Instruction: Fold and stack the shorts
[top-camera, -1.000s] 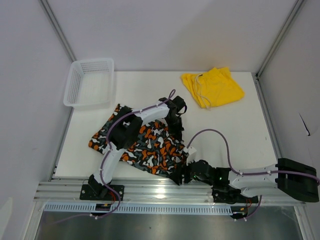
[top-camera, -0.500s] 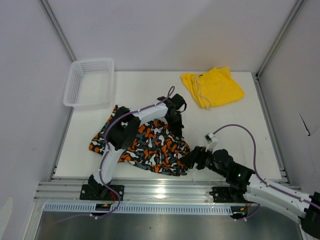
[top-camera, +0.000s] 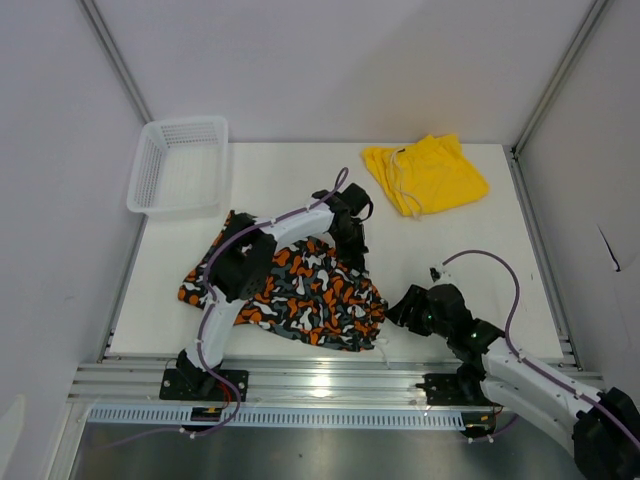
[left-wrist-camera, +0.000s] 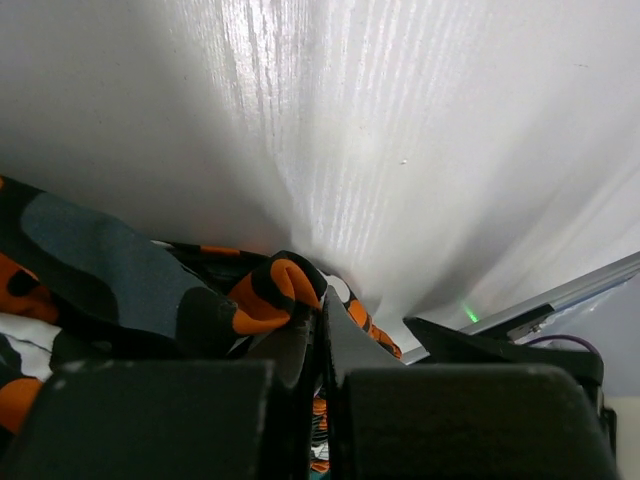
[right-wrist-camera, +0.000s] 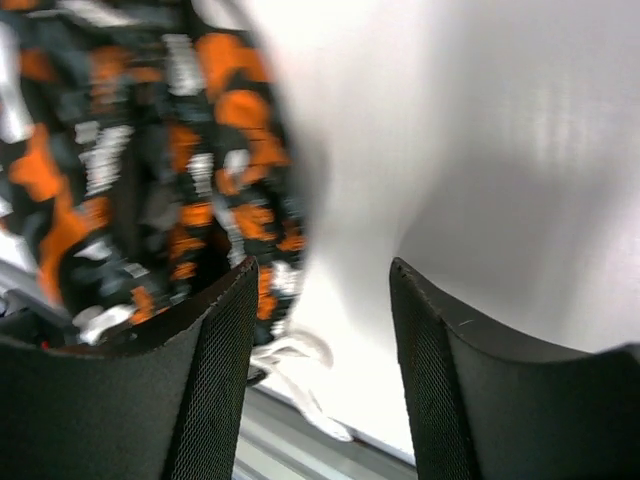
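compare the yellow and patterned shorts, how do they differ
The yellow shorts are plain; the patterned shorts have orange, white, black and grey blotches. The yellow shorts lie far right; the patterned shorts lie near the front edge. No hand touches the yellow shorts; the left hand grips the patterned shorts. Both rest on the table, apart.

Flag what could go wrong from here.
Left gripper is shut on just a small pinch of the patterned shorts; it may slip when pulled. Right gripper is open beside the fabric, holding nothing, so a one-sided pull could bunch it. The drawstring trails loose and might snag.
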